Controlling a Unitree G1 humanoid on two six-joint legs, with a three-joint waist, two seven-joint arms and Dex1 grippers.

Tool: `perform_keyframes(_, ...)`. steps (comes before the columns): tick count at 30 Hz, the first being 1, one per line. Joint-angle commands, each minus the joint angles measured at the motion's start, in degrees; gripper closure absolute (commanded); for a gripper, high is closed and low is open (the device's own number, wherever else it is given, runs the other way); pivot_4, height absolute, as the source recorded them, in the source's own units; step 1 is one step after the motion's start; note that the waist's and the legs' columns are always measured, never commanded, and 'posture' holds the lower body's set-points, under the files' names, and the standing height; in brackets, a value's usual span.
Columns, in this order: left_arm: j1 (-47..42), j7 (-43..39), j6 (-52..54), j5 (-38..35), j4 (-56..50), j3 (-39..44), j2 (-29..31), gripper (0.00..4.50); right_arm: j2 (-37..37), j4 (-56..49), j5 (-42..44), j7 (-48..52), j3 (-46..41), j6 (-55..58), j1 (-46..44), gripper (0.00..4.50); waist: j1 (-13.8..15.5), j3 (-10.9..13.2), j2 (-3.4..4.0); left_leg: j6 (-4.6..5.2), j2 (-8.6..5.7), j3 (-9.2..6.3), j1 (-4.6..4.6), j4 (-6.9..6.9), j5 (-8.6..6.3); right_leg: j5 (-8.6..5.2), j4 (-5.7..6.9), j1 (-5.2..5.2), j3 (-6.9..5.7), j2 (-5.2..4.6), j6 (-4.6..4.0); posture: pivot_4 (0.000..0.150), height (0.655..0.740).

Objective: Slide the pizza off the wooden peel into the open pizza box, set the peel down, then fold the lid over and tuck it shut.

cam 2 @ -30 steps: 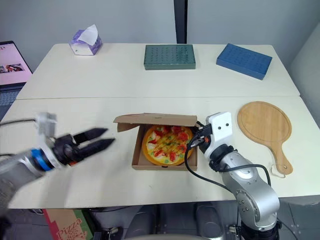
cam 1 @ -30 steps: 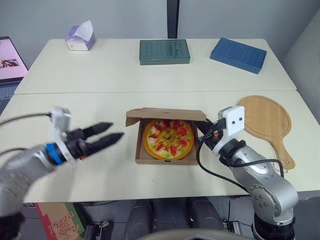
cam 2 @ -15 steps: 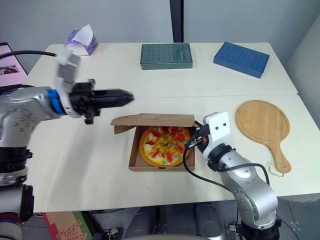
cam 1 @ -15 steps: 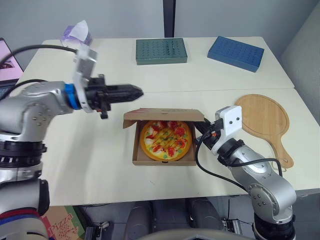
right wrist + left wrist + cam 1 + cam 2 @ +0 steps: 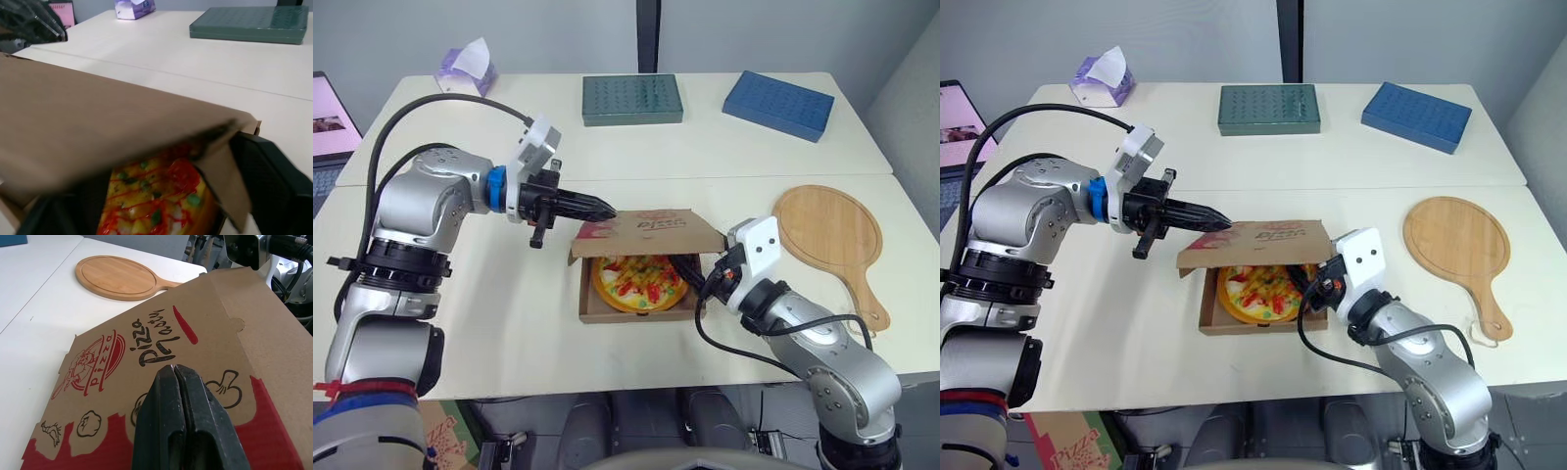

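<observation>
- The left gripper (image 5: 607, 211) has swung in over the pizza box (image 5: 636, 311). Its fingers (image 5: 166, 396), pressed together, now push the lid (image 5: 651, 227) half down over the pizza (image 5: 636, 279) inside.
- The right gripper (image 5: 703, 279), fingers spread, waits at the box's right wall.
- The wooden peel (image 5: 829, 240) lies on the desk (image 5: 509, 323) to the right of the box, so only closing and tucking appear to remain.

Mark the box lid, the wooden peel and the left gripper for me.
box lid (image 5: 651, 230), left eye view, printed top face.
wooden peel (image 5: 829, 233), left eye view, middle of round blade.
left gripper (image 5: 609, 211), left eye view, at its fingertips.
</observation>
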Motion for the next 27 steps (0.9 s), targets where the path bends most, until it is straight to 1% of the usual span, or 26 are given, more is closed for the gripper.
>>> perform_keyframes(1, -1.3, -1.6, -0.9, 1.1, -0.3, 0.6, -0.6, 4.50, -3.0, -2.4, 1.3, 1.8, -2.7, 0.8, 1.2, 0.04, 0.2, 0.0, 0.00, 0.00, 0.00, 0.00, 0.00, 0.01, 0.00, 0.00, 0.00, 0.01, 0.00, 0.00, 0.00, 0.150, 0.7279)
perform_keyframes(7, -1.1, -2.2, -1.1, 2.3, -0.3, 0.9, -1.6, 4.50, -6.4, -2.7, 2.0, 3.5, -5.7, -1.5, 2.1, 0.04, 0.3, 0.0, -0.01, 0.00, 0.00, -0.02, -0.01, 0.02, 0.00, 0.00, 0.00, 0.02, -0.01, 0.00, 0.01, 0.150, 0.7279)
perform_keyframes(12, -0.8, -2.4, -1.2, 2.9, -0.7, 0.9, -2.3, 4.50, -7.3, -0.8, -3.2, 0.5, -5.1, -5.5, 1.2, 0.04, 0.4, 0.0, -0.02, 0.00, -0.01, -0.02, -0.03, 0.02, 0.00, 0.00, -0.01, 0.02, -0.02, 0.00, 0.01, 0.150, 0.7279)
perform_keyframes(15, -0.6, -2.5, -1.0, 3.0, -1.1, 0.8, -2.6, 4.50, -10.5, 0.2, -9.5, 0.0, -2.2, -9.7, 0.6, 0.04, 0.4, 0.0, -0.01, 0.00, -0.02, -0.01, -0.02, 0.03, 0.00, 0.00, 0.00, 0.02, -0.02, 0.00, 0.01, 0.150, 0.7279)
perform_keyframes(17, -0.4, -2.7, -0.9, 3.1, -1.3, 0.8, -2.7, 4.50, -11.3, 0.6, -11.0, 0.5, -1.1, -11.1, 0.7, 0.04, 0.4, 0.0, -0.01, 0.00, -0.01, -0.02, -0.02, 0.03, 0.00, 0.00, 0.00, 0.01, -0.02, 0.00, 0.01, 0.150, 0.7279)
perform_keyframes(20, -0.4, -2.8, -1.0, 3.3, -1.4, 0.9, -3.0, 4.50, -11.5, 0.4, -9.5, 2.7, -1.1, -10.7, 1.8, 0.04, 0.3, 0.0, -0.01, 0.01, -0.01, -0.02, -0.02, 0.02, 0.00, 0.00, 0.01, 0.01, -0.03, 0.01, 0.01, 0.150, 0.7279)
perform_keyframes(23, -0.4, -3.1, -1.0, 3.4, -1.7, 0.7, -3.3, 4.50, -12.7, -0.6, -5.8, 6.8, -3.2, -9.3, 3.3, 0.04, 0.4, 0.1, -0.02, 0.00, -0.02, -0.02, -0.04, 0.03, 0.00, 0.00, 0.00, 0.02, -0.02, 0.00, 0.01, 0.150, 0.7279)
perform_keyframes(27, -0.2, -3.7, -1.0, 3.7, -2.7, -0.1, -4.0, 4.50, -16.5, -2.2, 0.4, 13.3, -8.1, -7.4, 5.4, 0.04, 0.7, 0.1, -0.03, 0.00, -0.03, -0.02, -0.05, 0.11, 0.00, 0.01, 0.01, 0.06, -0.02, -0.01, 0.03, 0.150, 0.7279)
